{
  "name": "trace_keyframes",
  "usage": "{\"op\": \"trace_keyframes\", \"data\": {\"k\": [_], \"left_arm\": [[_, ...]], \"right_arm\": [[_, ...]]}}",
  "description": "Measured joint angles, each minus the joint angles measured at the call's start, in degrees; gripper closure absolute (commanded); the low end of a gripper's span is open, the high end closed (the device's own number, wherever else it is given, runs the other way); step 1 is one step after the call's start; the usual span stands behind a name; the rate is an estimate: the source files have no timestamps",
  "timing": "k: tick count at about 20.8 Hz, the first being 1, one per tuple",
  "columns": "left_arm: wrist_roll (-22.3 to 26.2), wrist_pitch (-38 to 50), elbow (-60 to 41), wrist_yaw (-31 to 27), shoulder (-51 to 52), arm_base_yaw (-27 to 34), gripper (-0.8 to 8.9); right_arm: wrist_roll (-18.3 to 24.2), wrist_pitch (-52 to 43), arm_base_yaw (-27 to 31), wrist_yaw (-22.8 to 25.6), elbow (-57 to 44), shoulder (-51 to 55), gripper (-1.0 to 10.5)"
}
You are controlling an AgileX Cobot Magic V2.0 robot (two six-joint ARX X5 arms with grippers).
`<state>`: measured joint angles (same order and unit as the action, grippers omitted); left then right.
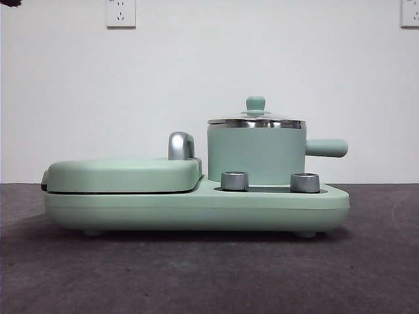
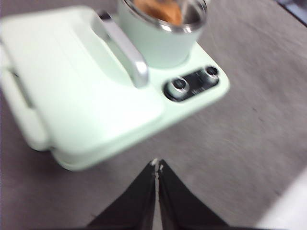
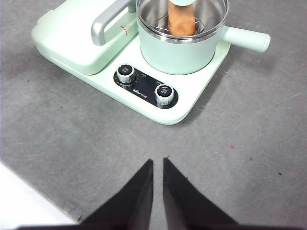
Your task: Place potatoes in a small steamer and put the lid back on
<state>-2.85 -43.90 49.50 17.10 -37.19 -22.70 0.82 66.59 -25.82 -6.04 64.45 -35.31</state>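
Observation:
The small steamer (image 1: 256,154) stands upright on the right half of the mint-green appliance, its stubby handle pointing right. The glass lid (image 1: 256,121) sits flat on its steel rim, green knob up. Through the glass, the right wrist view shows the orange-brown potato (image 3: 181,19) inside the steamer (image 3: 180,50); the left wrist view shows the same potato (image 2: 158,9), blurred. My left gripper (image 2: 157,164) is shut and holds nothing, above bare table short of the appliance. My right gripper (image 3: 158,162) is also shut and holding nothing, over the table in front of the control knobs.
A flat mint-green griddle cover (image 1: 121,173) with a chrome handle (image 1: 180,145) fills the appliance's left half. Two steel knobs (image 1: 234,180) sit on the base (image 1: 196,206) in front of the steamer. Dark grey table lies all around. A black arm tip (image 1: 8,2) shows at the top corner.

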Motion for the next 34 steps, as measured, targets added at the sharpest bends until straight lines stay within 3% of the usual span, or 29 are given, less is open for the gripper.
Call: {"op": "trace_keyframes", "data": {"k": [5,9,12,34], "left_arm": [[3.3,25.55,-25.57,-9.62,20.2,12.35,8.07],[3.3,41.79,-42.88,-9.75,33.35,21.33,8.07],[3.3,42.58,-47.65,-9.73,37.03,23.43,8.07],[3.28,40.65,-47.65,-9.75,36.94,24.35,8.07]], "right_arm": [[0.0,0.0,0.0,0.0,0.0,0.0,9.2],[0.0,0.0,0.0,0.0,0.0,0.02,9.2],[0.0,0.0,0.0,0.0,0.0,0.02,9.2],[0.0,-0.42,0.0,0.02,0.0,0.04,9.2]]}}
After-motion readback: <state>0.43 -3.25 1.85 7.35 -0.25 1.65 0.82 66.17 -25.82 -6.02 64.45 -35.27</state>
